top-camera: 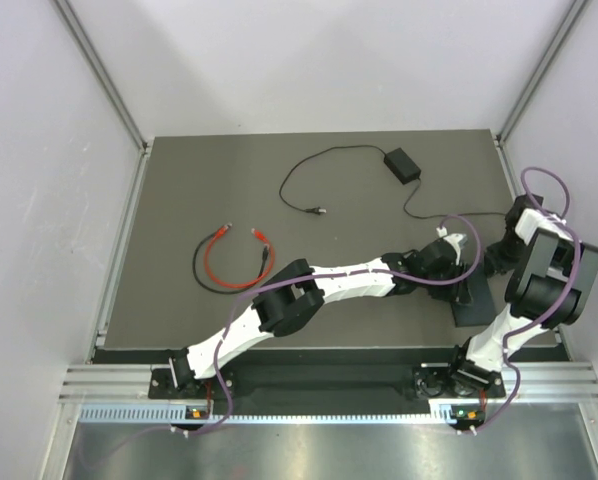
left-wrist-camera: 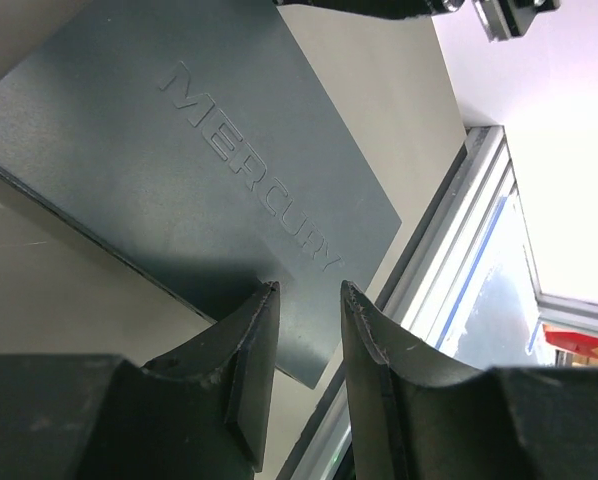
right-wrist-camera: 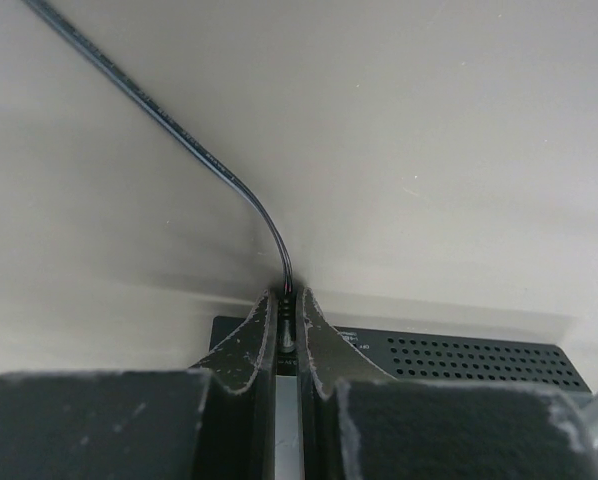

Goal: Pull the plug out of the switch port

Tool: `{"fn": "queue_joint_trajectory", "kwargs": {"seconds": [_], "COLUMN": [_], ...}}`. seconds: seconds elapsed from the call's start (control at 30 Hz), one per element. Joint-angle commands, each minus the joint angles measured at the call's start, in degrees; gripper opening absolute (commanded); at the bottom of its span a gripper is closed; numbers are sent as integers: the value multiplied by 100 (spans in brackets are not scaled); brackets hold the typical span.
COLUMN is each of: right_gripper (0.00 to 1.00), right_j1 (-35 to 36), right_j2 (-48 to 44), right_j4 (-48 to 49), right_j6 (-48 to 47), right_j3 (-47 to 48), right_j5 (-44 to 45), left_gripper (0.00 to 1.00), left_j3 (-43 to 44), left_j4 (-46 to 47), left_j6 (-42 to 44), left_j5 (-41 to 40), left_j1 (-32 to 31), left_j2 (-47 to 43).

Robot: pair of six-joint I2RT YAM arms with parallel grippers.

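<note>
My right gripper (right-wrist-camera: 287,296) is closed on the small black plug (right-wrist-camera: 288,335), and its thin black cord (right-wrist-camera: 169,125) trails away. The switch port is hidden behind those fingers, in the vented edge of the flat matte black box (right-wrist-camera: 479,358) at the near right of the dark grey table (top-camera: 229,180). My left gripper (left-wrist-camera: 304,300) hangs part-open over the box lid. I'd brace the box, then draw the plug straight out, without twisting.

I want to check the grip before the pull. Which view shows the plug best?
Right wrist: the plug sits pinched between the right gripper's fingers at the switch's edge, its cord curving away. Top external hides it under the right arm; left wrist shows only the switch's lid.
</note>
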Motion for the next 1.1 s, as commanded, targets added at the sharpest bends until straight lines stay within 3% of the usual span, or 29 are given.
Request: {"fn": "queue_joint_trajectory", "kwargs": {"seconds": [0.0, 0.23, 0.4, 0.77, 1.07], "right_gripper": [0, 0, 0, 0, 31], "right_j1": [232, 390, 390, 355, 355], "right_j2": [-106, -598, -625, -766, -572], "right_j4": [581, 511, 458, 529, 326], "right_j6": [135, -93, -234, -506, -718], "right_j3": [-425, -812, -715, -672, -513], "right_j5": [-296, -349, -480, -691, -683], "left_gripper": [38, 40, 39, 44, 41], "left_j3": [-324, -500, -104, -25, -385], "left_j4": [-1341, -236, -339, 13, -373], "left_j6": [484, 941, 766, 941, 616], "left_j5": [-258, 383, 664, 692, 472], "left_j1": [61, 149, 193, 220, 273], "left_j2": [389, -147, 273, 195, 187]}}
